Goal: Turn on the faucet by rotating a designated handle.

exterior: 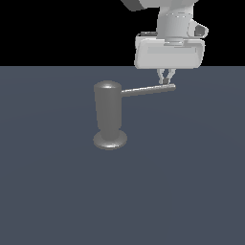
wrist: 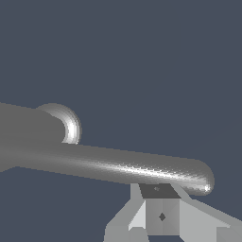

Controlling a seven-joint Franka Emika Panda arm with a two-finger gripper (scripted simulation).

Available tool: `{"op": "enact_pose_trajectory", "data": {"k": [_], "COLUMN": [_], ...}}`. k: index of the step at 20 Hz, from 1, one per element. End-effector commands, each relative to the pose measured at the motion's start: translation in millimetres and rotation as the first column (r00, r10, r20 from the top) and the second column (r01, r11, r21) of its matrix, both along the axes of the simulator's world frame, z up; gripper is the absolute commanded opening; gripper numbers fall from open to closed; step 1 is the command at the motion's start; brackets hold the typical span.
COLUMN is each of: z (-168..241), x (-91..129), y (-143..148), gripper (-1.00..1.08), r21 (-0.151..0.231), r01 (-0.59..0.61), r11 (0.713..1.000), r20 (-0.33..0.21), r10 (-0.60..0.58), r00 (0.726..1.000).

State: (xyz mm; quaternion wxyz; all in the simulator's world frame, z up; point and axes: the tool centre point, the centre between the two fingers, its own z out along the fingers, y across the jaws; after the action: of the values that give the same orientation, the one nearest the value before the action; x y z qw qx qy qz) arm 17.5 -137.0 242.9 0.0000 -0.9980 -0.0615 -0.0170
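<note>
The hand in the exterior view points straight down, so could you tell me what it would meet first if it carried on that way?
Most likely the handle: the hand sits directly over its far end, fingertips at or just beside the rod. The wrist view hints they may lie slightly to one side, in which case it would reach the floor.

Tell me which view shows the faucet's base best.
The exterior view: the faucet stands whole there, its flared base flat on the floor. The wrist view shows mostly the handle, with only a rounded bit of the faucet behind it.
</note>
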Motion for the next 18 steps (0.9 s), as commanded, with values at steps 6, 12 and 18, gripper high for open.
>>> {"op": "enact_pose_trajectory", "data": {"k": [6,12,18], "z": [-7,-9,-11], "x": [24,41,58], "y": [10,12,13], "gripper": [-1.0,-1.0,-1.0], "r21": [0.002,0.001,0.001], "r01": [-0.005,0.001,0.006], "r11": [1.0,1.0,1.0], "r20": [-0.009,-0.013,-0.016], "r10": [0.005,-0.001,-0.006], "r00": [1.0,1.0,1.0]}}
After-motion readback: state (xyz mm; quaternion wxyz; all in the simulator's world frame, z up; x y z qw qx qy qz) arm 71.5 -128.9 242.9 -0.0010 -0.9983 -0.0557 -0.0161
